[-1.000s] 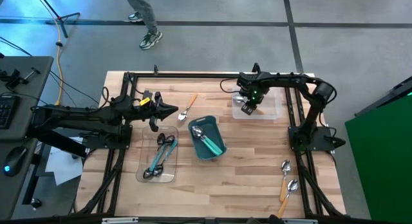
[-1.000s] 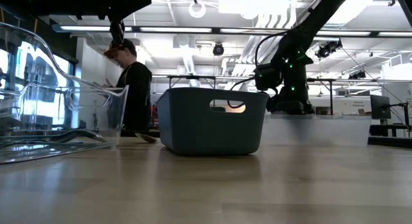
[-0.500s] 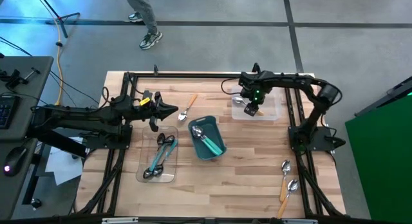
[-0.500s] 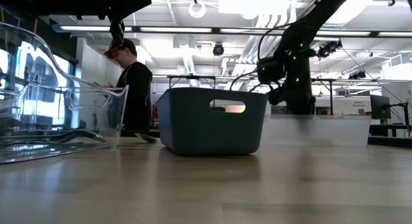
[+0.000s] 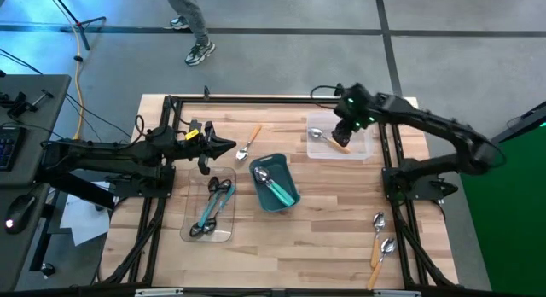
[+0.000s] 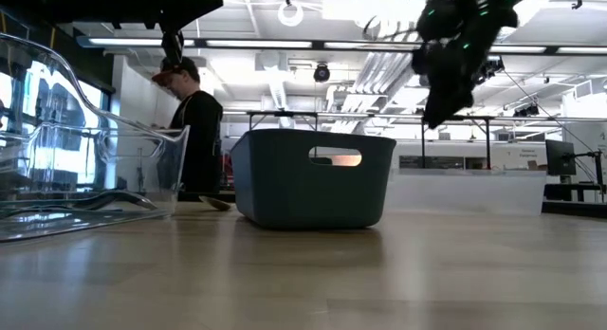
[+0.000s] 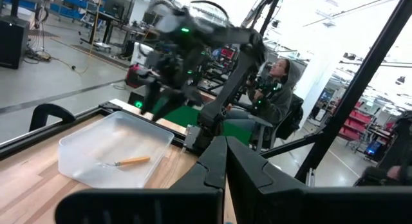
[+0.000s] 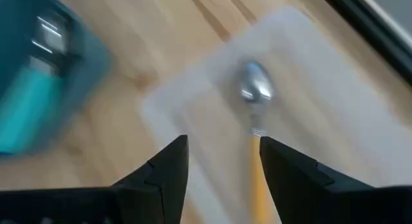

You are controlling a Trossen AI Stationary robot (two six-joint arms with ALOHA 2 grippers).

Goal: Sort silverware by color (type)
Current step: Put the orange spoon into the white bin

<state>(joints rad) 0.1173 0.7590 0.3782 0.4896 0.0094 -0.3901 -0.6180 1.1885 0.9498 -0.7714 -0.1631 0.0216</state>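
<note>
The wooden table (image 5: 333, 212) stands in a large workshop hall. The right gripper (image 5: 345, 129) has risen away from the clear tray (image 5: 363, 149) at the far right, fingers parted and empty. An orange-handled spoon (image 5: 327, 138) now lies alone in that tray, so this one looks delivered. Teal spoons (image 5: 273, 188) are in the teal bin (image 5: 293, 165). Loose orange spoons remain: one (image 5: 248, 144) near the left gripper (image 5: 223, 147), which waits closed and empty, and two (image 5: 379, 244) near the front right.
</note>
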